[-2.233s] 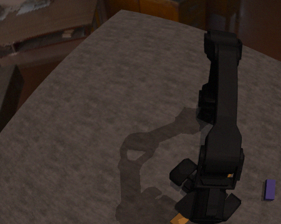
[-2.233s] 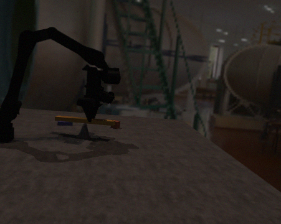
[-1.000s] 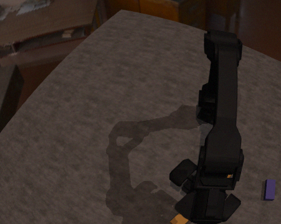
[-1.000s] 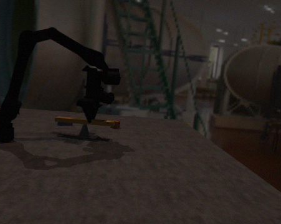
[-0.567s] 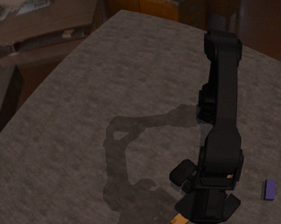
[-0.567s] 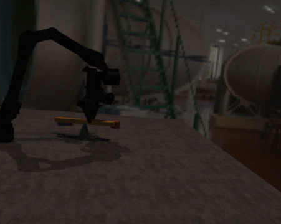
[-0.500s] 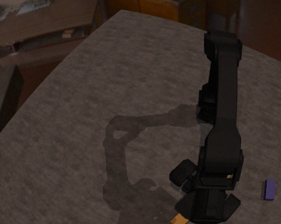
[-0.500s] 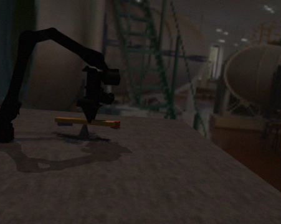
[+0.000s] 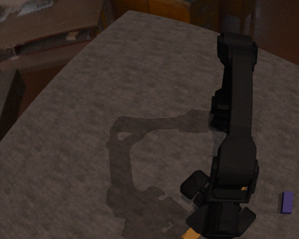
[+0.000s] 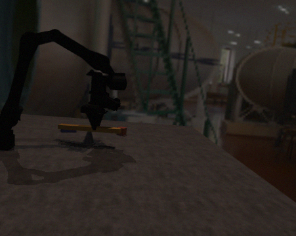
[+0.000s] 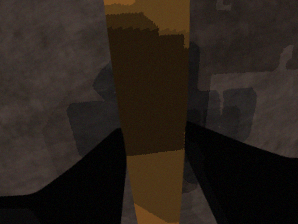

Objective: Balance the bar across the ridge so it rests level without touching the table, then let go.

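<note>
Top view: the arm (image 9: 237, 109) runs down the right half of the frame, and its wrist covers almost all of the work area. Only two orange parts of the bar (image 9: 189, 235) show, one at the bottom edge just left of the wrist and a small bit at the wrist's right side. A small purple block (image 9: 287, 202) lies on the table (image 9: 73, 139) at the lower right, well apart from the gripper. The ridge is hidden under the wrist in this view.

Exterior view: the gripper (image 10: 94, 126) points straight down at centre left and is clenched on the bar (image 10: 92, 128) near its middle. The bar appears roughly horizontal, with both ends off the table. The ridge (image 10: 88, 139), a small dark wedge, stands directly below the grip point. Whether the bar's underside touches the ridge crest or sits just above it cannot be determined here.

Wrist view: the bar (image 11: 149, 90) runs from the top of the frame to the bottom, and the two dark fingers close on it from the lower left and lower right. The ridge is not visible.

Failure modes on release:
- If the grip point is offset from the bar's centre of mass, the bar tips and one end strikes the table.
- If a gap remains above the crest, the bar drops, bounces and may slide off.
- If the jaws open unevenly or drag, the bar rotates on the crest.
- Any residual tilt at release produces the same tipping result.
</note>
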### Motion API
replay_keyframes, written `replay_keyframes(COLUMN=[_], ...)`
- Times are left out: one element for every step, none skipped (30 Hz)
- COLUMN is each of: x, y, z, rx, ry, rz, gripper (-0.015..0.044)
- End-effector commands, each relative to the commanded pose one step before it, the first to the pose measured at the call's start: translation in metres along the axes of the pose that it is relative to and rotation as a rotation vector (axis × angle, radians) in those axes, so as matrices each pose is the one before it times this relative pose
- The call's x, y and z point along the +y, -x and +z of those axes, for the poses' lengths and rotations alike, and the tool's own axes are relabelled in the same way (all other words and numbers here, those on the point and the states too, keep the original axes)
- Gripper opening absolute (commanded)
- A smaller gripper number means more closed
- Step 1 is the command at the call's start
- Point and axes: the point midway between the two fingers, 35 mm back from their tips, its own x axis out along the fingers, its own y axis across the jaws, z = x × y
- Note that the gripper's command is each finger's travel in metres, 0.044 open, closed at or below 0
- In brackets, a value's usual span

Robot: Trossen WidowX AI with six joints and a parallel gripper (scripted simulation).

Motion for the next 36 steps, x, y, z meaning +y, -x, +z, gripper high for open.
replay_keyframes(x=[0.00084, 0.0, 0.0, -0.00002, 0.0, -0.00001, -0.00001, -0.00003, 0.0, -0.00001, -0.00001, -0.00002, 0.0, -0.00001, -0.00001, -0.00004, 0.0, -0.00001, -0.00001, -0.00001, 0.0, -0.00001, -0.00001, -0.00003, 0.0, -0.00001, -0.00001, -0.00002, 0.0, -0.00001, -0.00001, -0.00002, 0.0, 0.0, 0.0, -0.00002], y=[-0.00041, -0.00008, -0.00008, -0.00017, 0.0, -0.00008, -0.00008, -0.00017, 0.0, -0.00008, -0.00008, -0.00017, 0.0, -0.00008, -0.00008, -0.00017, 0.0, -0.00008, -0.00008, -0.00017, 0.0, -0.00008, -0.00008, -0.00017, 0.0, -0.00008, -0.00008, -0.00017, 0.0, -0.00008, -0.00008, -0.00017, 0.0, -0.00008, -0.00008, -0.00017], z=[-0.0003, -0.00001, -0.00001, -0.00003, 0.0, -0.00001, -0.00001, -0.00003, 0.0, -0.00002, -0.00002, -0.00003, 0.0, -0.00002, -0.00002, -0.00002, 0.0, -0.00001, -0.00001, -0.00002, 0.0, -0.00001, -0.00001, -0.00001, 0.0, -0.00001, -0.00001, 0.0, 0.0, 0.0, 0.0, 0.0, 0.0, 0.0, 0.0, 0.00001], rx=[0.00197, 0.0, 0.0, 0.0, 0.0, 0.0, 0.0, 0.0, 0.0, 0.0, 0.0, 0.0, 0.0, 0.0, 0.0, 0.0, 0.0, 0.0, 0.0, 0.0, 0.0, 0.0, 0.0, 0.0, 0.0, 0.0, 0.0, 0.0, 0.0, 0.0, 0.0, 0.0, 0.0, 0.0, 0.0, 0.0], ry=[-0.0022, 0.0, 0.0, 0.0, 0.0, 0.0, 0.0, 0.0, 0.0, 0.0, 0.0, 0.0, 0.0, 0.0, 0.0, 0.0, 0.0, 0.0, 0.0, 0.0, 0.0, 0.0, 0.0, 0.0, 0.0, 0.0, 0.0, 0.0, 0.0, 0.0, 0.0, 0.0, 0.0, 0.0, 0.0, 0.0], rz=[0.00505, 0.0, 0.0, 0.0, 0.0, 0.0, 0.0, 0.0, 0.0, 0.0, 0.0, 0.0, 0.0, 0.0, 0.0, 0.0, 0.0, 0.0, 0.0, 0.0, 0.0, 0.0, 0.0, 0.0, 0.0, 0.0, 0.0, 0.0, 0.0, 0.0, 0.0, 0.0, 0.0, 0.0, 0.0, 0.0], gripper=[0.0, 0.0, 0.0, 0.0, 0.0, 0.0, 0.0, 0.0, 0.0, 0.0, 0.0, 0.0, 0.0, 0.0, 0.0, 0.0, 0.0, 0.0, 0.0, 0.0, 0.0, 0.0, 0.0, 0.0, 0.0, 0.0, 0.0, 0.0, 0.0, 0.0, 0.0, 0.0, 0.0, 0.0, 0.0, 0.0])
